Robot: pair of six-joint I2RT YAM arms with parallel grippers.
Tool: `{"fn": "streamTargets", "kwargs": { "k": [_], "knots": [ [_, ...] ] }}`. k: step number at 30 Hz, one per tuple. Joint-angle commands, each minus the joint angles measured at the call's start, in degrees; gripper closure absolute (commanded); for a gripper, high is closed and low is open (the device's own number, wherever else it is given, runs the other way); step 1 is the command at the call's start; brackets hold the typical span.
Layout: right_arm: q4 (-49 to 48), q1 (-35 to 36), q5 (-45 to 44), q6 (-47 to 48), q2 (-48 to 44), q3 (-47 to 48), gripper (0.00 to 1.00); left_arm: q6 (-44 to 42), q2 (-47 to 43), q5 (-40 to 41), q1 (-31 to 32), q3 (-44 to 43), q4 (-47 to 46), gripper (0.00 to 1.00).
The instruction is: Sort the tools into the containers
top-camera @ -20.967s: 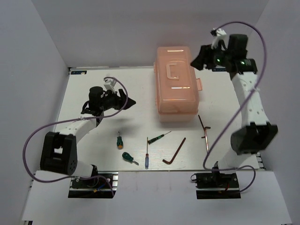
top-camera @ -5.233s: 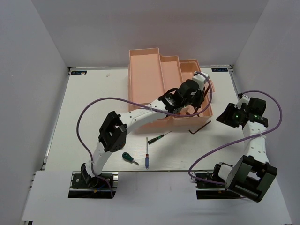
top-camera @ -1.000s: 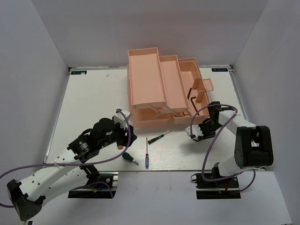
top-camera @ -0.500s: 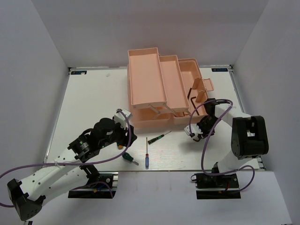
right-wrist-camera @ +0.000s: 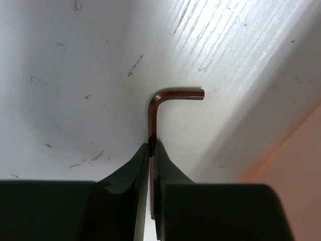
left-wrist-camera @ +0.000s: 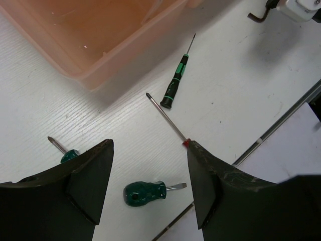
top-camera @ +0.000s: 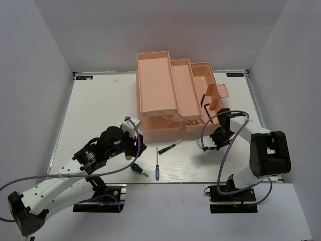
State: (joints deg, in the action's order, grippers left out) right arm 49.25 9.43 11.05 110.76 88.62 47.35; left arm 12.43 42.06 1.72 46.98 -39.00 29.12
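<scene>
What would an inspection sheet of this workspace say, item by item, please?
Surface: white table, small marks.
Job's things: open salmon-pink plastic toolbox, dark hex key inside; two stubby green-handled screwdrivers, slim green precision screwdriver, slim blue-handled screwdriver loose on table.
Clutter: nothing seen.
Grippers: left gripper open above stubby screwdrivers; right gripper, fingers shut on copper L-shaped hex key.
Cables: purple cables loop along both arms.
Surroundings: plain white walls.

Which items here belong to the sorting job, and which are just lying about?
Job: toolbox; copper hex key; dark hex key inside the toolbox; green precision screwdriver; blue screwdriver; stubby screwdriver; second stubby screwdriver.
Incidental: purple cable; table.
</scene>
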Motion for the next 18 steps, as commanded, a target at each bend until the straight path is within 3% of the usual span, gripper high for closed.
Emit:
{"fn": "streamTargets", "kwargs": {
  "k": [1, 3, 11, 18],
  "knots": [
    [-2.06, -0.55, -4.28, -2.47, 2.88, -6.48, 0.92, -0.65, -0.23, -0.05, -0.05, 0.16, -0.3, 0.29],
    [-1.36, -0.47, -2.71, -5.62, 0.86, -6.57, 1.0, -0.65, -0.23, -0.05, -0.05, 0.16, -0.3, 0.29],
    [5.67, -1.34, 8.28, -16.97, -12.4, -3.86, 1.0, -1.79, 0.83, -6.45, -0.05, 0.68, -2.22, 0.29],
    [12.53, -1.96, 18.83, -32.96, -22.25, 3.88, 1.0, -2.41, 10.22, -12.35, -0.05, 0.68, -3.72, 0.35]
  ]
}}
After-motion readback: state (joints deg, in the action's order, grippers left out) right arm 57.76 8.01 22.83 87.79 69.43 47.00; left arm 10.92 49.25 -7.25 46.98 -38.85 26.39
